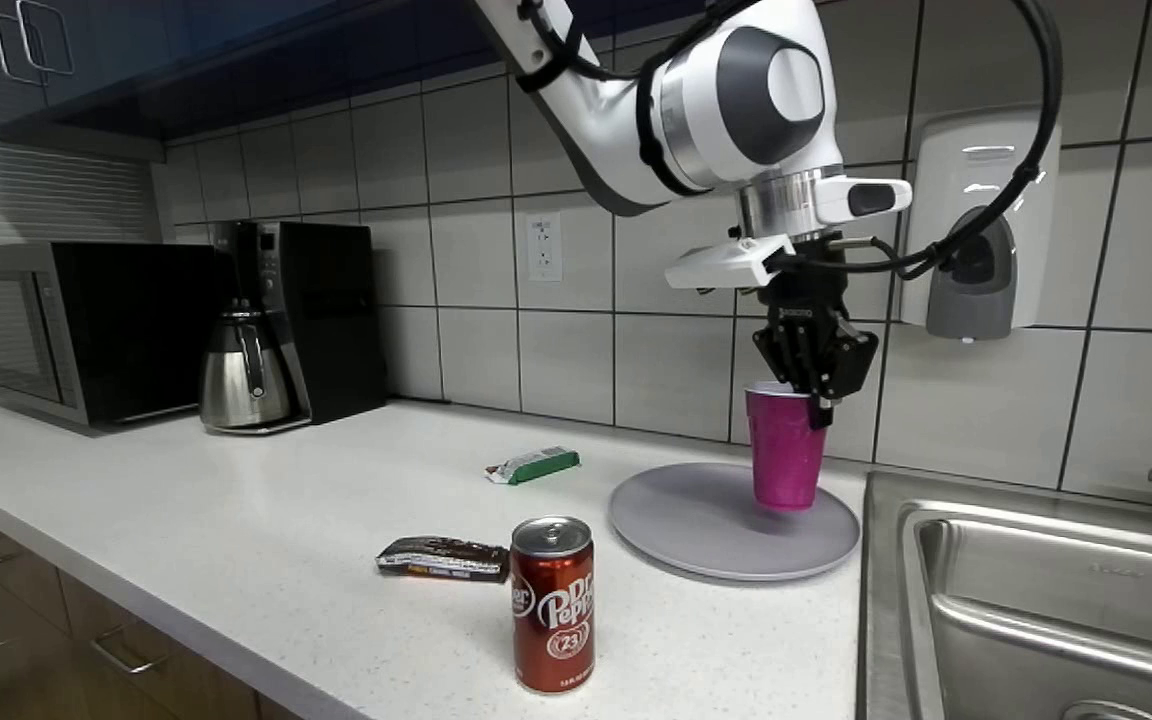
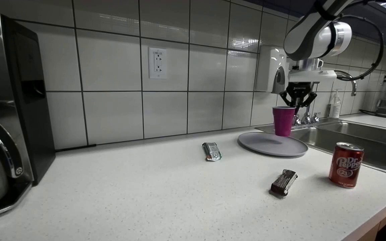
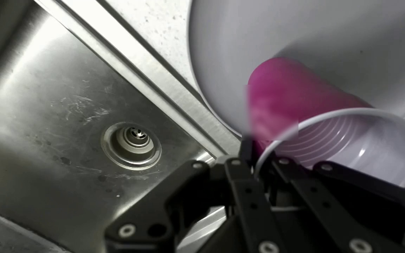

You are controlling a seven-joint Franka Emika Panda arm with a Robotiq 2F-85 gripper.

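Plainly, my gripper [image 3: 260, 158] is pinching the pink cup [image 1: 786, 455] by its rim, the wall caught between the two fingers [image 3: 238, 174], one inside and one outside. I have the cup roughly upright, mouth up, over the grey plate [image 1: 676, 520]; its base is a little above the plate, not touching it. The plate lies on the white counter [image 1: 266, 520], just beside the metal sink [image 1: 886, 600], whose drain [image 3: 131, 146] shows in the wrist view. In both exterior views I see a soda can [image 1: 553, 620] standing upright, a dark wrapped bar [image 2: 284, 182] near it, and a green wrapped bar [image 1: 536, 466] closer to the tiled wall [image 1: 566, 360]. Well apart from these stands a coffee maker [image 1: 331, 320].
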